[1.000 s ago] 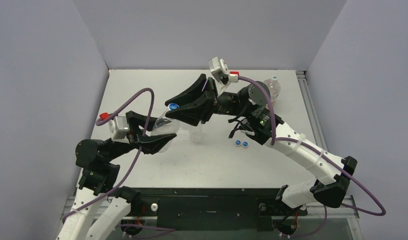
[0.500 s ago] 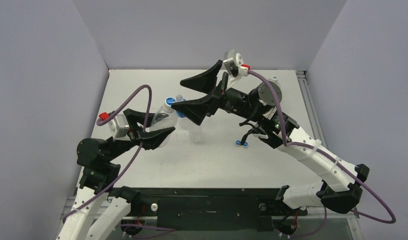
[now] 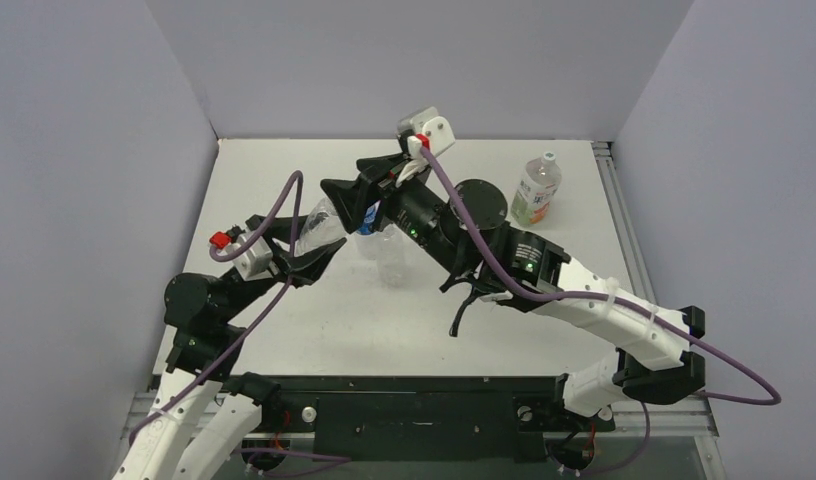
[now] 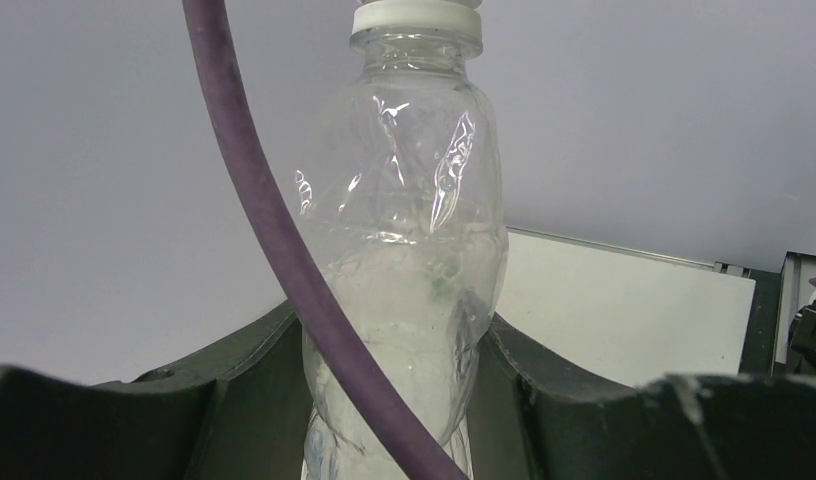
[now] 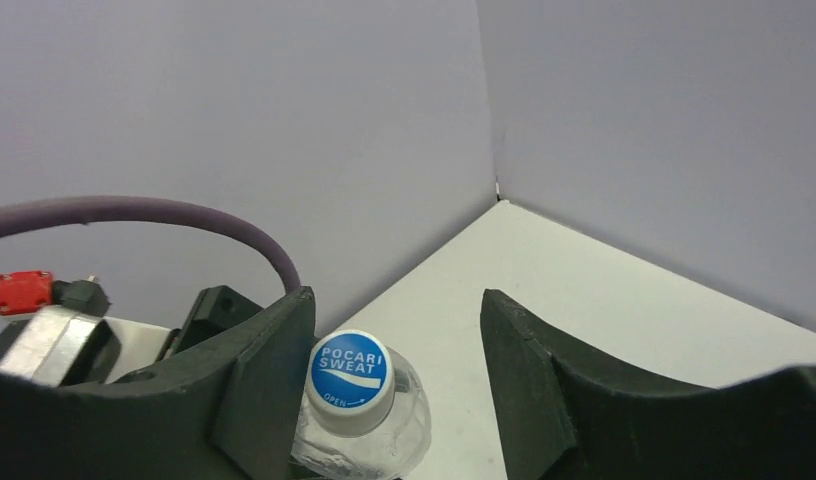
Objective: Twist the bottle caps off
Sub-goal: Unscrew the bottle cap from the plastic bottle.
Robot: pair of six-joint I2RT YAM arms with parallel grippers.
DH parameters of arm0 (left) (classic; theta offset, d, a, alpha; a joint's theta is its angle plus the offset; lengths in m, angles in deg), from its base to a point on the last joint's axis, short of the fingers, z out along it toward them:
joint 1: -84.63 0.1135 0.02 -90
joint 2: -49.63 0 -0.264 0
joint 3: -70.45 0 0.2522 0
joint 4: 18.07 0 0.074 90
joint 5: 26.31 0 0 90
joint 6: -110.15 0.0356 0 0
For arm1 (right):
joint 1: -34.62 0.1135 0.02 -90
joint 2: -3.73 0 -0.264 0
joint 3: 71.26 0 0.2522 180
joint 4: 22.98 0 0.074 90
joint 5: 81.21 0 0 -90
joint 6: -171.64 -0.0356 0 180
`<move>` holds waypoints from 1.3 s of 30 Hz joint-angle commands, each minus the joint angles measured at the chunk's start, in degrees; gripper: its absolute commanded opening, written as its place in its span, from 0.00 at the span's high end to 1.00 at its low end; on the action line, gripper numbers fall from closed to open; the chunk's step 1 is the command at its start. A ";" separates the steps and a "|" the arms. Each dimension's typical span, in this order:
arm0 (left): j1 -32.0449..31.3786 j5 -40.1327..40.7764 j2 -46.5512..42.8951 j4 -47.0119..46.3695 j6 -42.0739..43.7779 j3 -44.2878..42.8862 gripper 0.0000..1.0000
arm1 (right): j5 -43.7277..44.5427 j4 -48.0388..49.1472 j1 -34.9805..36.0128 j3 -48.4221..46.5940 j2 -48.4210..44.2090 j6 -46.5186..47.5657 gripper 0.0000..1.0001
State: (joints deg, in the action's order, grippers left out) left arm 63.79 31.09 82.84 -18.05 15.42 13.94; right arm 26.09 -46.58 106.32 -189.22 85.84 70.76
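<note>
Two robot arms meet over a white counter [image 3: 284, 180] boxed in by plain pale lilac walls [image 3: 414, 60] at the back and on both sides.

The left pincer [image 4: 399, 400] is clamped on the lower body of a clear bottle [image 4: 404, 230], held tilted near the counter's left-centre. The bottle's thin walls look creased. Its blue cap [image 5: 350, 375] is on. The right pincer [image 5: 394, 330] stands apart around that cap: one finger is just beside it, the other well away, so nothing is gripped yet.

The risks, as I judge them:
- The pincer sits off-centre, so closing could shove the neck sideways before both fingers bite.
- The soft bottle could twist inside the left grip, and then the cap would turn with it and not loosen.
- A purple cable [image 4: 274, 250] crosses close in front of the bottle and could catch.

A second clear bottle [image 3: 392, 262] stands just beside the pair. A labelled bottle [image 3: 534, 195] with a white cap [image 3: 549, 157] stands well apart, far right. The counter is matte and, apart from a blue-labelled bottle beside the second clear one, otherwise bare where the arms do not hide it.
</note>
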 commanded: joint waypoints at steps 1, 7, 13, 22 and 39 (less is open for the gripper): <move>0.28 14.78 -0.67 3.10 3.45 -0.52 1.00 | 3.68 -0.37 0.23 -1.04 1.40 -0.76 0.45; 0.30 14.67 -0.64 3.41 3.34 -0.72 1.00 | 1.12 0.24 0.19 -1.21 2.15 -1.64 0.51; 0.31 15.06 -0.41 3.83 3.22 -0.83 1.00 | -2.14 1.53 0.19 0.36 1.44 -3.04 0.50; 0.27 15.21 0.01 4.20 2.76 -1.11 1.00 | -3.66 4.01 0.11 3.53 -0.22 -3.66 0.46; 0.27 15.59 0.00 4.60 2.47 -0.66 1.00 | -3.43 7.36 0.02 7.12 -3.17 -5.08 0.49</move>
State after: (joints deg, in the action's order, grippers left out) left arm 64.01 32.01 82.86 -17.85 16.36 14.45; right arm 23.05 -42.78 106.30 -182.47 85.51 66.81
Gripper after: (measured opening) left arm 0.455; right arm 0.541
